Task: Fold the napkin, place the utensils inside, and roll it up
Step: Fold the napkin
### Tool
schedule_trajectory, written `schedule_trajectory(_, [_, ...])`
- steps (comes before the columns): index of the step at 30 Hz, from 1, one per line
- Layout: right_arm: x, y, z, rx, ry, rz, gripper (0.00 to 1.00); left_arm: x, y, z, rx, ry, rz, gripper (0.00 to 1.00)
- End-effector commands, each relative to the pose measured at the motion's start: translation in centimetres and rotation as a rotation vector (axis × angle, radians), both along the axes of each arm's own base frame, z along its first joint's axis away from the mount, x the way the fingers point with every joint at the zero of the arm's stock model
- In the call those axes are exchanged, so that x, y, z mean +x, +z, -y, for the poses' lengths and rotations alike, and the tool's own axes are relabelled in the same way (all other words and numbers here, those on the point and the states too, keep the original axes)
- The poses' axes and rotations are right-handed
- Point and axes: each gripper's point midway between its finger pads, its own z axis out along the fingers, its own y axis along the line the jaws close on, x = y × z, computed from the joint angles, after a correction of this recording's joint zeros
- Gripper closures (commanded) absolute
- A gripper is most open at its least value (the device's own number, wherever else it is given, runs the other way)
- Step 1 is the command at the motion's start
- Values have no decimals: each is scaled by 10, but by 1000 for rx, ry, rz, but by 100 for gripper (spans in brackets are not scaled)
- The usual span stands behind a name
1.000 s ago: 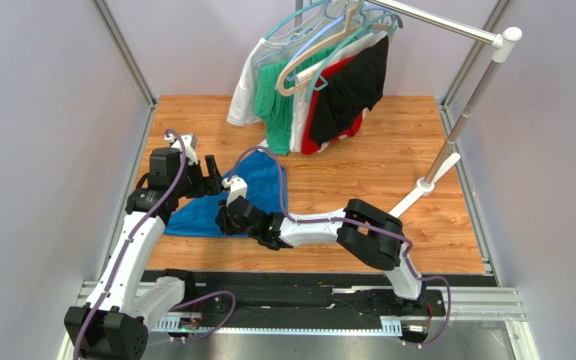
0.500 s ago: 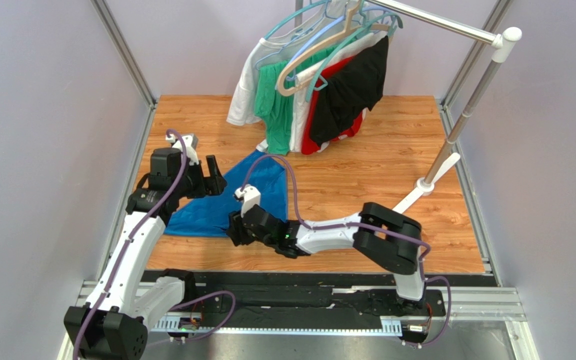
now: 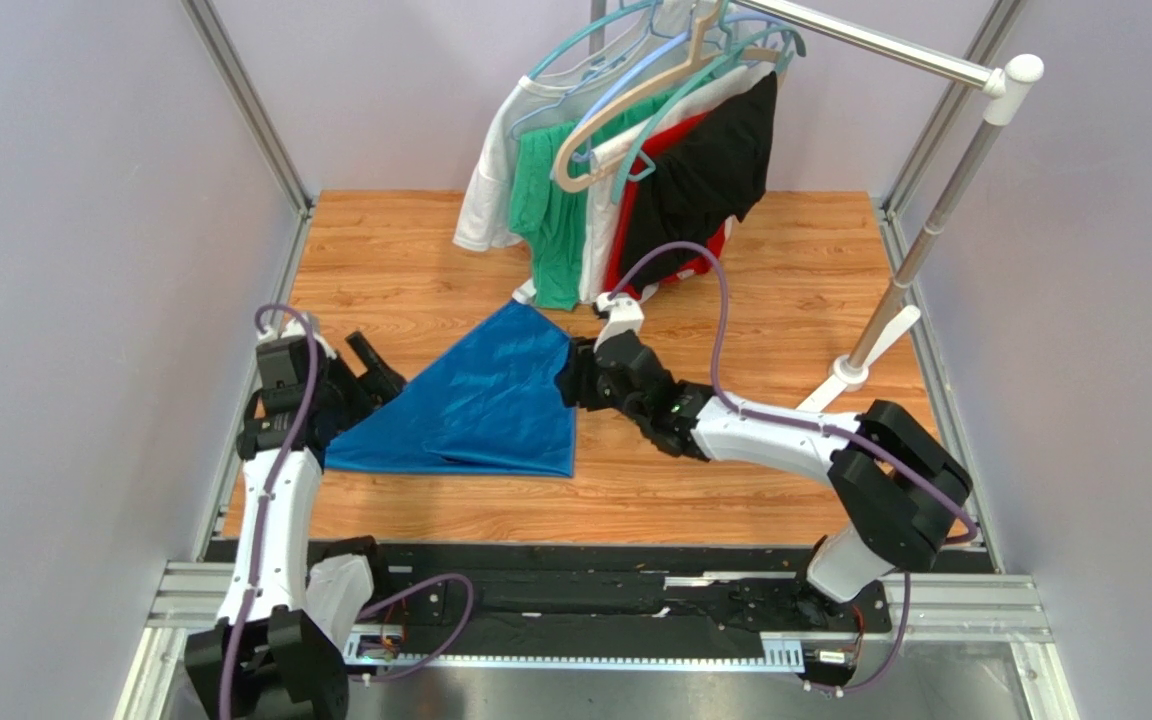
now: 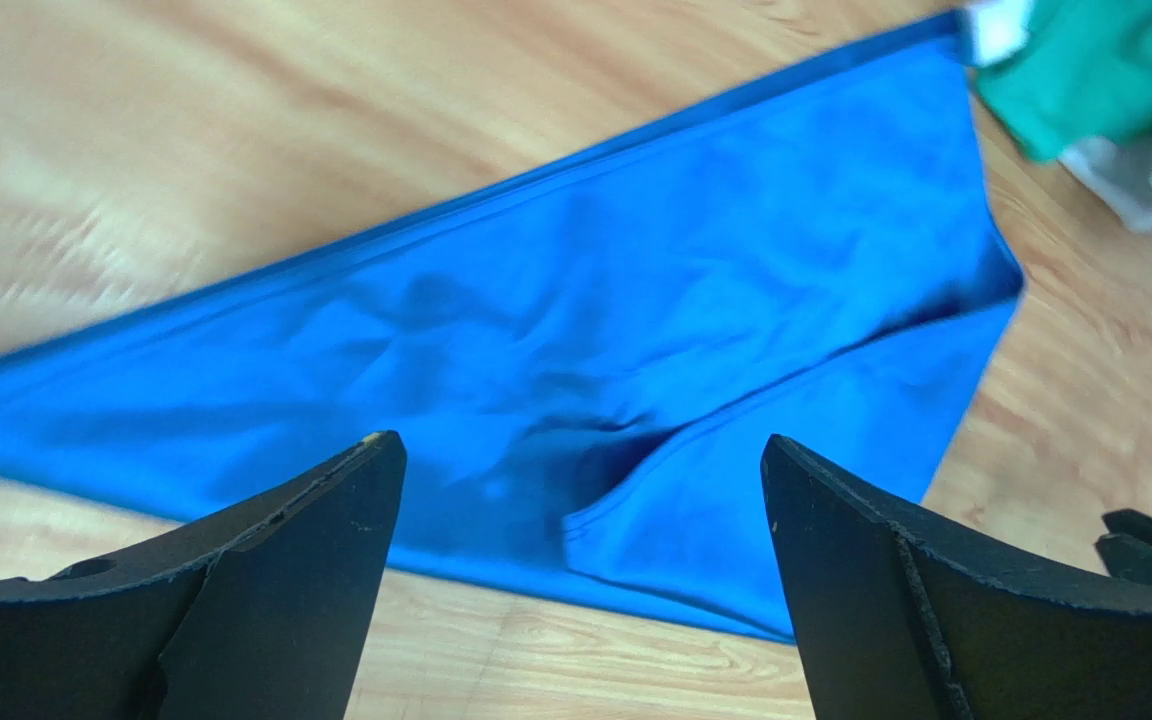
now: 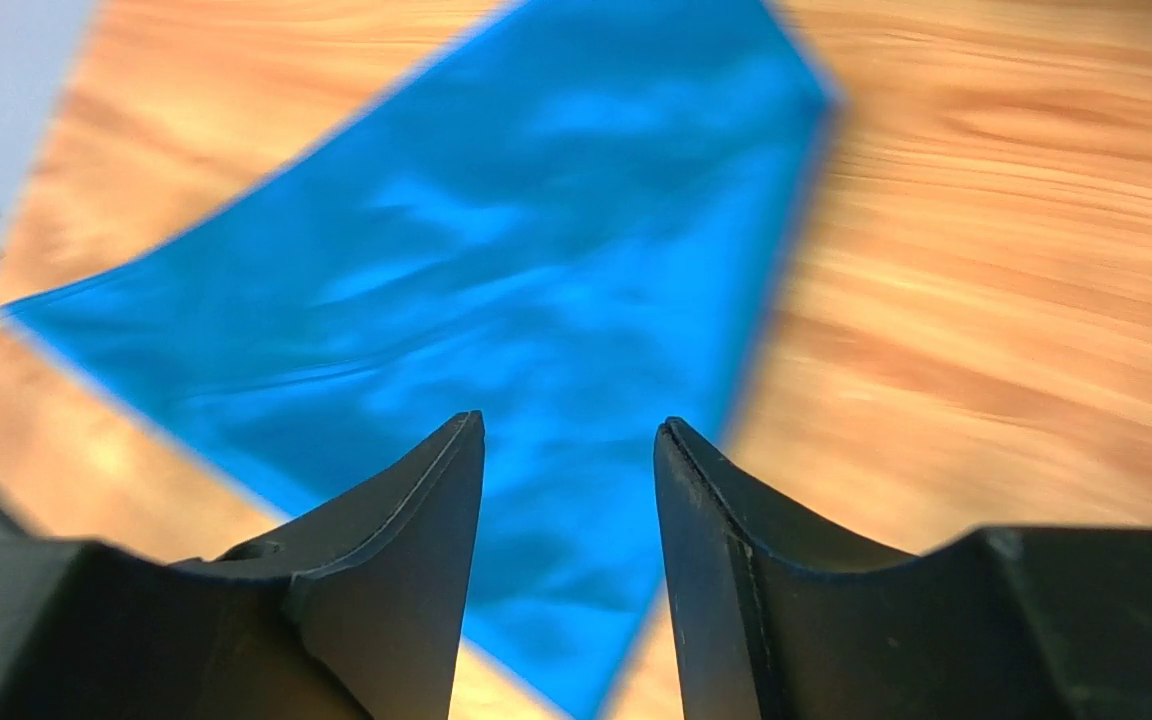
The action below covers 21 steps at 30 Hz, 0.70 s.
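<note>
Orange-brown wood-grain tabletop (image 3: 778, 285): flat on it, left of centre, thin royal-blue cloth napkin (image 3: 477, 408) folded into a triangle; at right, white foot of metal garment rack (image 3: 848, 366).

You're looking at a wood-grain bench (image 3: 778, 285) boxed in by plain, pale lilac walls (image 3: 86, 225) at 9, 12 and 3 o'clock, with slim metal posts (image 3: 252, 113) in the far corners. At 12 o'clock, white, green, red and black garments (image 3: 695, 173) hang from a clothes rack (image 3: 935, 210); its upright stands at 3 o'clock. The light is soft and even.
</note>
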Motion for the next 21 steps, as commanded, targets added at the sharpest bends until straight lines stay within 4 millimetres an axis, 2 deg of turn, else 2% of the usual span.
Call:
schedule_trajectory(1, [8,-27,21,-25,49,-120,51,-4,12,-20,-45,138,50,2])
schedule_trajectory(3, [14,-37,26,-43,41,-150,52,-14,11,-36,-62,221,47,2])
schedule_trajectory(6, [21,-43,28,-31,40,-187,52,-30,3,-53,-51,330,15,2])
schedule_trajectory(8, [20,-42,24,9,68,-216,52,-35,6,-59,-44,391,28,1])
schedule_trajectory(11, [25,-39,24,51,85,-237,52,-47,-9,-69,-72,507,-16,1])
schedule_trajectory(12, [26,-38,25,59,94,-242,52,-58,-22,-75,-78,572,-65,1])
schedule_trajectory(15, [30,-33,27,73,105,-246,52,-65,-35,-82,-107,687,-62,1])
schedule_trajectory(18, [34,-30,31,91,99,-249,52,-74,-37,-105,-68,867,-17,1])
schedule_trajectory(21, [36,-33,38,80,88,-259,53,-80,-49,-121,-21,959,-20,2])
